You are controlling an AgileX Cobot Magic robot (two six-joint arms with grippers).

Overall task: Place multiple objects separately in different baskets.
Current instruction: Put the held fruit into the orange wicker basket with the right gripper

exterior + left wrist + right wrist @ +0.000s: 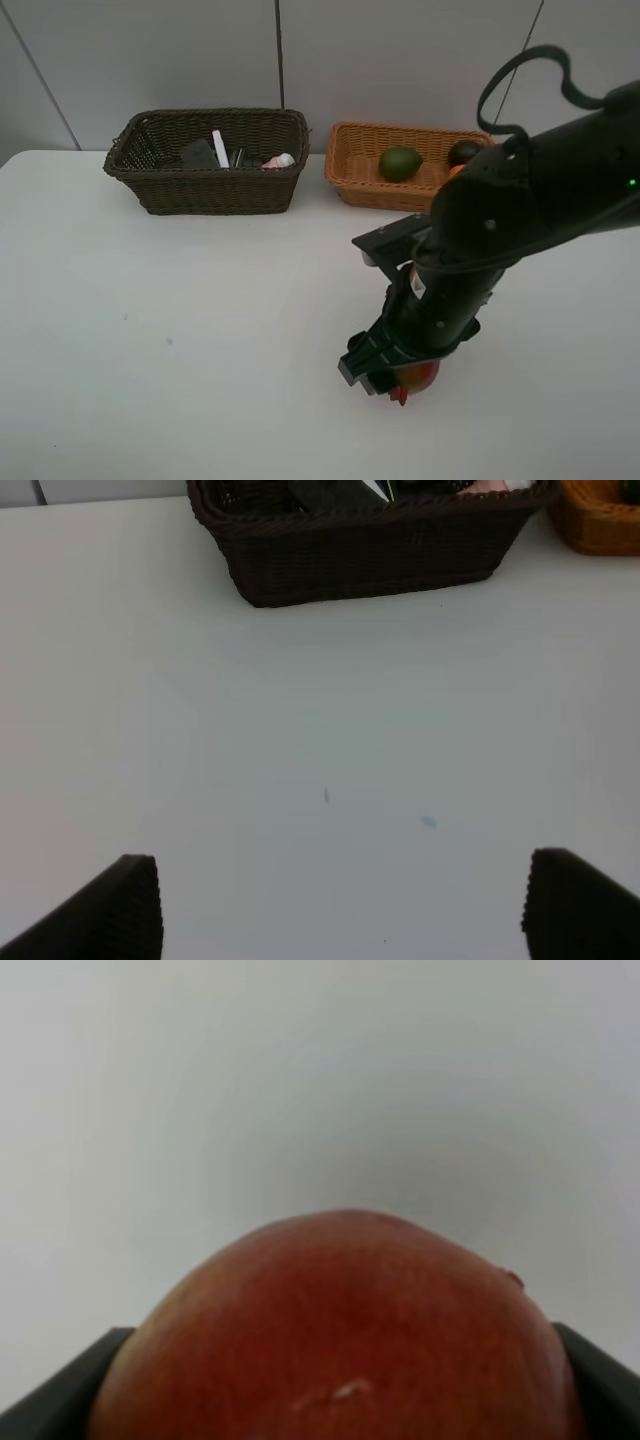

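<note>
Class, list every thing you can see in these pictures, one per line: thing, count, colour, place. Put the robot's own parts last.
table: one, white, under everything.
dark basket: one, dark brown, back left of the table.
marker: one, white, inside the dark basket.
black case: one, inside the dark basket.
pink bottle: one, inside the dark basket, right end.
light basket: one, orange-tan, back, right of the dark one.
green fruit: one, in the light basket.
dark fruit: one, in the light basket, partly hidden.
pomegranate: one, red, between the right gripper's jaws, front of the table.
left gripper: open, above bare table.
right gripper: black, closed on the pomegranate.
</note>
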